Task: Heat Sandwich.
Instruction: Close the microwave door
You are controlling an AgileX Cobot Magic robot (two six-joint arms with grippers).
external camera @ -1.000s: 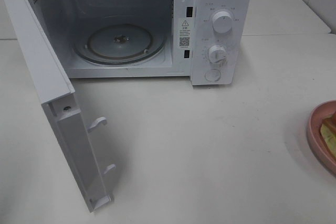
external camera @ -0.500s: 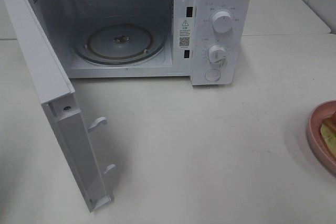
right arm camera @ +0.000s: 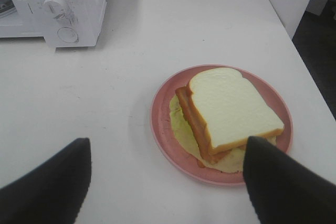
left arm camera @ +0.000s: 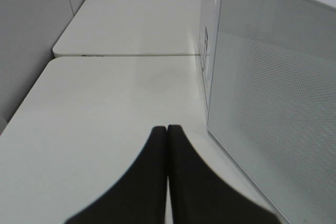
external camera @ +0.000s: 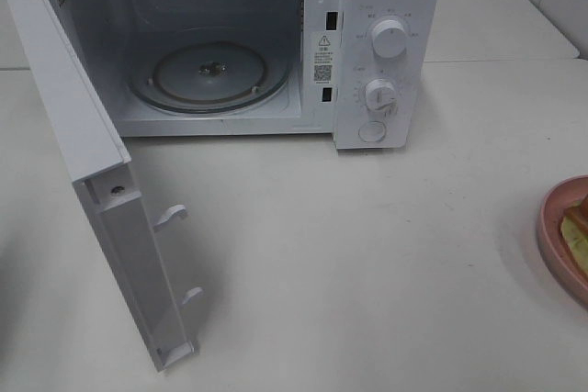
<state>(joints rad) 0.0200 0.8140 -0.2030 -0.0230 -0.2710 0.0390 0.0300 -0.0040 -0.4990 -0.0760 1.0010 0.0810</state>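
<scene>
White microwave (external camera: pixel 386 43), door (external camera: pixel 101 190) swung open, warning sticker with QR code (external camera: pixel 322 60), text too small to read, sandwich (right arm camera: pixel 228 111) on pink plate (right arm camera: pixel 163 124) at table's right edge, left gripper (left arm camera: pixel 167 129) pressed together, right gripper (right arm camera: pixel 168 177) spread wide, empty.

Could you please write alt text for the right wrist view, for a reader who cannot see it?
A sandwich lies on a round pink plate on a white table, in front of the open right gripper. The microwave, with its dials, stands beyond on the same table.
</scene>
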